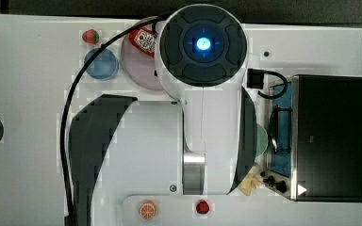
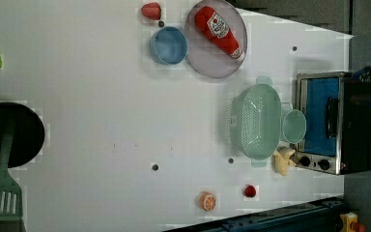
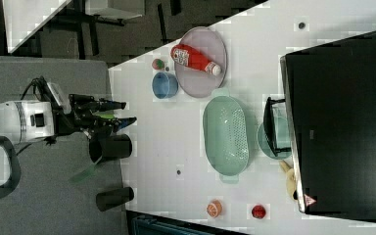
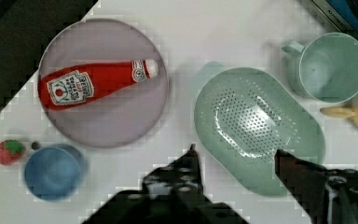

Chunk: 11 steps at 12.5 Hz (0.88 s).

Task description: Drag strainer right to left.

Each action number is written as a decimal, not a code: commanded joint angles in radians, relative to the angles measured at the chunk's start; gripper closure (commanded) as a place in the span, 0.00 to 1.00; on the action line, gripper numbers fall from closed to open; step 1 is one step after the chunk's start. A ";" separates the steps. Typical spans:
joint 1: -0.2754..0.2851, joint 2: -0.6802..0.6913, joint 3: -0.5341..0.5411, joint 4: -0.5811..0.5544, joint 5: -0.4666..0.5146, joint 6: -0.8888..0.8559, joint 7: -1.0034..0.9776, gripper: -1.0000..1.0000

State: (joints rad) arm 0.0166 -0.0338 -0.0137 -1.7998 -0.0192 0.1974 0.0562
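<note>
Right, gripper (image 4: pixel 235 156) is spread and holding nothing, high above the strainer (image 4: pixel 258 128); hook the near rim, then drag flat.

The robot arm (image 1: pixel 207 117) is mostly white and smooth, with a big round dark grey cap (image 1: pixel 202 44) that has a small blue light glowing in its middle, and a shiny silver ring (image 1: pixel 193 172) around the arm a little way from that cap. A long black cable (image 1: pixel 68 122) curves along beside the arm, and a short black cable with a square plug (image 1: pixel 255 78) sticks out just beside the grey cap. The gripper (image 4: pixel 235 156) is black with two pointed fingers (image 4: pixel 191 161) that have small round screw holes, and in the right view it sits on the end of a white wrist piece (image 3: pixel 29 121) with thin black wires.
</note>
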 commanded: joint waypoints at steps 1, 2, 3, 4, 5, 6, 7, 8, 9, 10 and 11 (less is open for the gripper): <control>-0.041 -0.515 -0.056 -0.267 -0.034 -0.219 -0.055 0.21; -0.041 -0.515 -0.055 -0.267 -0.034 -0.219 -0.055 0.10; -0.041 -0.514 -0.055 -0.270 -0.034 -0.218 -0.055 0.00; -0.041 -0.514 -0.055 -0.280 -0.034 -0.218 -0.055 0.00; -0.041 -0.511 -0.054 -0.300 -0.034 -0.215 -0.055 0.00; -0.041 -0.504 -0.053 -0.329 -0.034 -0.209 -0.052 0.00; -0.041 -0.493 -0.052 -0.365 -0.034 -0.190 -0.046 0.00; -0.041 -0.478 -0.050 -0.408 -0.034 -0.148 -0.039 0.00; -0.041 -0.458 -0.049 -0.454 -0.034 -0.083 -0.026 0.00; -0.041 -0.435 -0.049 -0.502 -0.034 -0.002 0.003 0.00; -0.041 -0.408 -0.049 -0.551 -0.034 0.079 0.050 0.00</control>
State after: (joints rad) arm -0.0085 -0.5146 -0.0679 -2.2637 -0.0222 0.2930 0.0500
